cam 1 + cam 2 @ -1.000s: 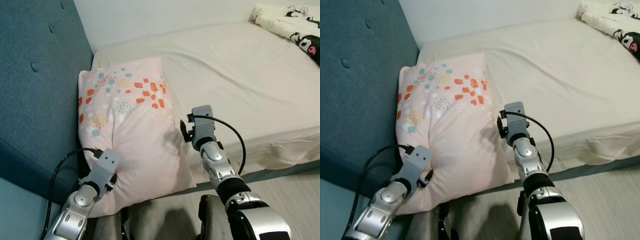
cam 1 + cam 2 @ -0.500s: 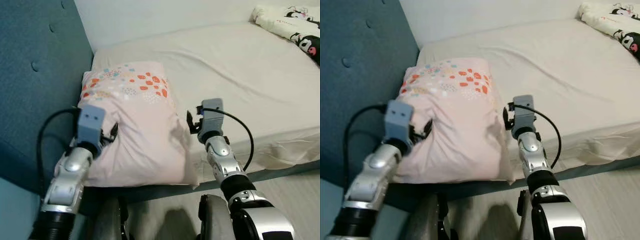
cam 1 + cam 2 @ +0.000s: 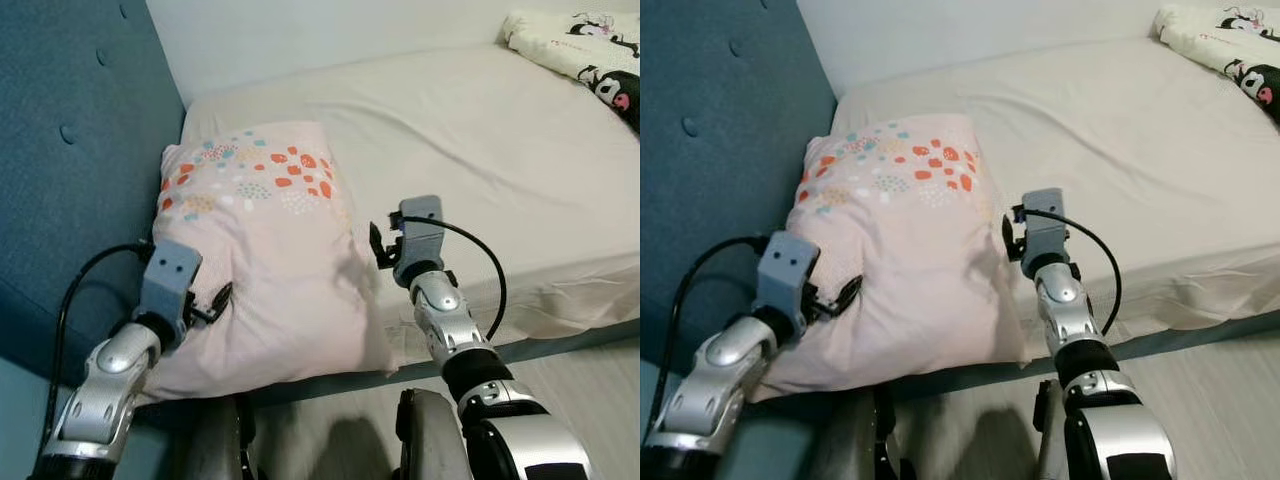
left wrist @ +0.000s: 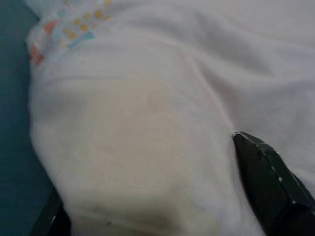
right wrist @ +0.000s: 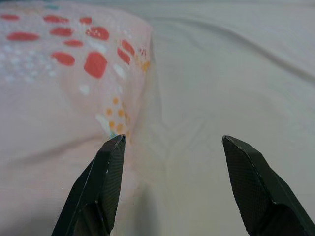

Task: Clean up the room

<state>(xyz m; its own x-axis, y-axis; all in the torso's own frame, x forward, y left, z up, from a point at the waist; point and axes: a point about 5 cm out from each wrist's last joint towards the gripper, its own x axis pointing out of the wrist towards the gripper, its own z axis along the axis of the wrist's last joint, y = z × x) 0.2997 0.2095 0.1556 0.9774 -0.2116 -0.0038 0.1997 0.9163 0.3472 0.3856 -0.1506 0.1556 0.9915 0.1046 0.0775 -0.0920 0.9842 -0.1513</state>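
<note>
A pink pillow (image 3: 265, 240) with orange and teal dots lies on the bed's head end, against the blue headboard (image 3: 70, 150). My left gripper (image 3: 215, 300) is at the pillow's near left side. In the left wrist view its black fingers (image 4: 266, 182) stand wide apart, with the pillow (image 4: 138, 123) bulging between them. My right gripper (image 3: 375, 245) is open at the pillow's right edge. In the right wrist view the right gripper (image 5: 173, 139) has one fingertip (image 5: 110, 167) against the pillow's edge (image 5: 74, 88) and the other over the sheet.
The cream sheet of the mattress (image 3: 480, 130) stretches away to the right. A folded blanket with a cartoon print (image 3: 590, 50) lies at the far right corner. Light wood floor (image 3: 590, 390) shows past the bed's near edge.
The pillow, its near left corner hanging over the bed's edge a second ago, now lies flat on the mattress. My left arm rose along the pillow's near left side. The right gripper shifted slightly right.
</note>
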